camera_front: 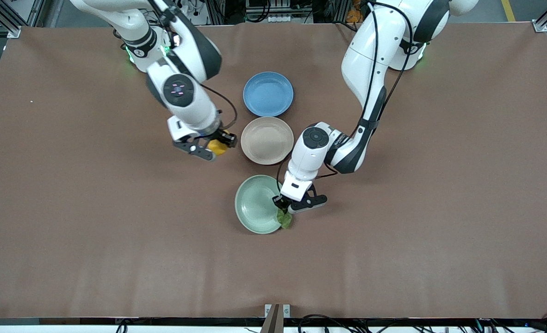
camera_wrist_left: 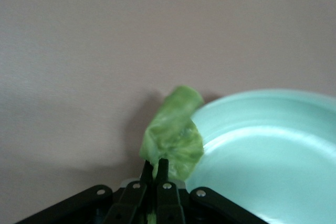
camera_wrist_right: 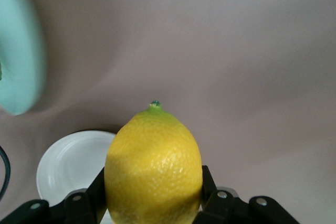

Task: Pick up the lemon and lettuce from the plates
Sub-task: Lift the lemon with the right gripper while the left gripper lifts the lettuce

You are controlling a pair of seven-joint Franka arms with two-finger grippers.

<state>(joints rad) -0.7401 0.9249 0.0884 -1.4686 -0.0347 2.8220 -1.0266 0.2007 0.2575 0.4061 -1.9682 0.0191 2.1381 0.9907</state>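
My right gripper [camera_front: 217, 147] is shut on the yellow lemon [camera_front: 220, 143], over the bare table beside the beige-pink plate [camera_front: 267, 140], toward the right arm's end. In the right wrist view the lemon [camera_wrist_right: 153, 161] fills the right gripper [camera_wrist_right: 153, 190], its pointed tip outward. My left gripper [camera_front: 284, 211] is shut on the green lettuce [camera_front: 285, 218], over the rim of the mint green plate [camera_front: 255, 203] on the side toward the left arm's end. In the left wrist view the crumpled lettuce [camera_wrist_left: 173, 135] hangs from the left gripper [camera_wrist_left: 156, 167] at the mint plate's edge [camera_wrist_left: 273, 150].
A blue plate [camera_front: 268, 93] lies farther from the front camera than the beige-pink plate. All three plates show nothing inside them. The right wrist view also shows the mint plate's rim [camera_wrist_right: 18, 61] and the beige-pink plate [camera_wrist_right: 68, 166]. Brown tabletop spreads wide around them.
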